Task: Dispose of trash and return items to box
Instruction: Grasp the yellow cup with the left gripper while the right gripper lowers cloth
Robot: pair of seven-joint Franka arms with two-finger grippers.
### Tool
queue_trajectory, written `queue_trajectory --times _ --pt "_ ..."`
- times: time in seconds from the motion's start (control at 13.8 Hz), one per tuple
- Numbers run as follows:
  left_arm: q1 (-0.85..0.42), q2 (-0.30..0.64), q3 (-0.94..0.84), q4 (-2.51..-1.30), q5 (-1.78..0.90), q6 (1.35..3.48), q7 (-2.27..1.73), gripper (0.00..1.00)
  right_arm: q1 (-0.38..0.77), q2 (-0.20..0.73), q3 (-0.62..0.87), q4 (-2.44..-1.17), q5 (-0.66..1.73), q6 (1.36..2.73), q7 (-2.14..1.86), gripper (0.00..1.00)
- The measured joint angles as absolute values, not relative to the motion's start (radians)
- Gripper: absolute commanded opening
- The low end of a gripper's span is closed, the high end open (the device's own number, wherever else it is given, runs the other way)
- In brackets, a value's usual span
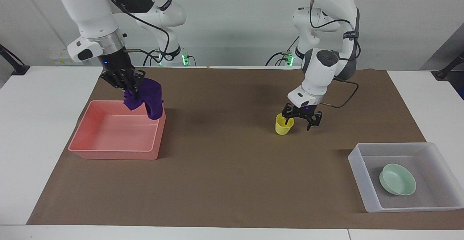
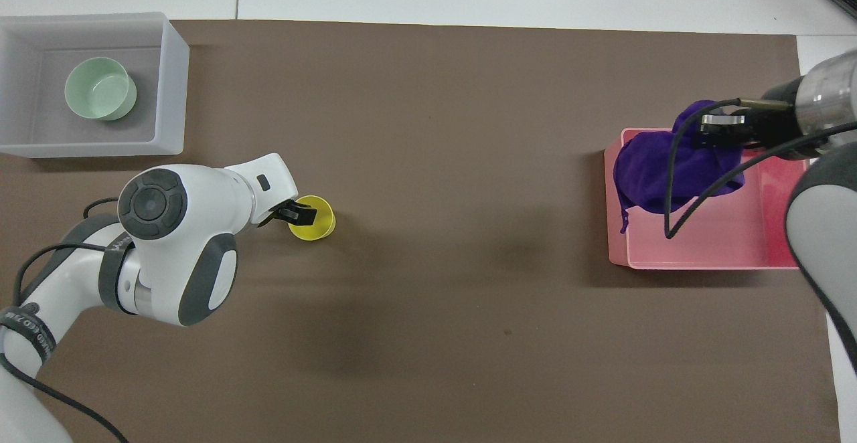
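The pink bin [image 1: 116,131] holds nothing on its floor. The right gripper [image 1: 127,87] hangs over the bin's corner farthest from the robots, at about five o'clock in the facing view, clamped on the purple cloth [image 1: 148,98], which dangles above the rim.

The clear box [image 1: 366,182] holds only the green bowl [image 1: 397,179].

The yellow cup [image 1: 283,124] stands upright on the mat. The left gripper [image 1: 300,118] straddles its wall with fingers spread, one finger seemingly inside.
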State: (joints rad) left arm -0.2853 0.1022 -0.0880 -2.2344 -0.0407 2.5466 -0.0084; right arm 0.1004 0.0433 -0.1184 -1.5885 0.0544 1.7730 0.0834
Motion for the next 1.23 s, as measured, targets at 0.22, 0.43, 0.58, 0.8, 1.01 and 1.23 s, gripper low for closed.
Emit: queue_trajectory --times 0.22,0.43,0.58,0.8,1.01,1.23 --pt "-0.305 0.118 -0.088 -2.246 -0.041 2.574 -0.085 0.00 0.003 0.044 -0.120 -1.627 0.054 1.819 -0.061 0.00" --pt "-0.304 0.118 -0.080 -2.245 -0.041 2.572 -0.090 0.00 -0.049 0.046 -0.120 -1.691 0.033 1.897 -0.140 0.00" --pt "-0.303 0.114 -0.077 -2.239 -0.041 2.557 -0.090 0.00 -0.063 0.054 -0.120 -1.736 0.019 1.968 -0.168 0.00" --pt "-0.278 0.101 -0.069 -2.191 -0.041 2.484 -0.090 0.00 -0.070 0.085 -0.120 -1.820 0.018 2.091 -0.180 0.00" --pt "-0.215 0.097 -0.066 -2.119 -0.041 2.455 -0.090 0.00 -0.068 0.111 -0.114 -1.937 0.018 2.223 -0.180 0.00" --pt "-0.135 0.104 -0.063 -2.062 -0.041 2.467 -0.083 0.00 -0.067 0.114 -0.111 -2.027 0.018 2.289 -0.180 0.00"
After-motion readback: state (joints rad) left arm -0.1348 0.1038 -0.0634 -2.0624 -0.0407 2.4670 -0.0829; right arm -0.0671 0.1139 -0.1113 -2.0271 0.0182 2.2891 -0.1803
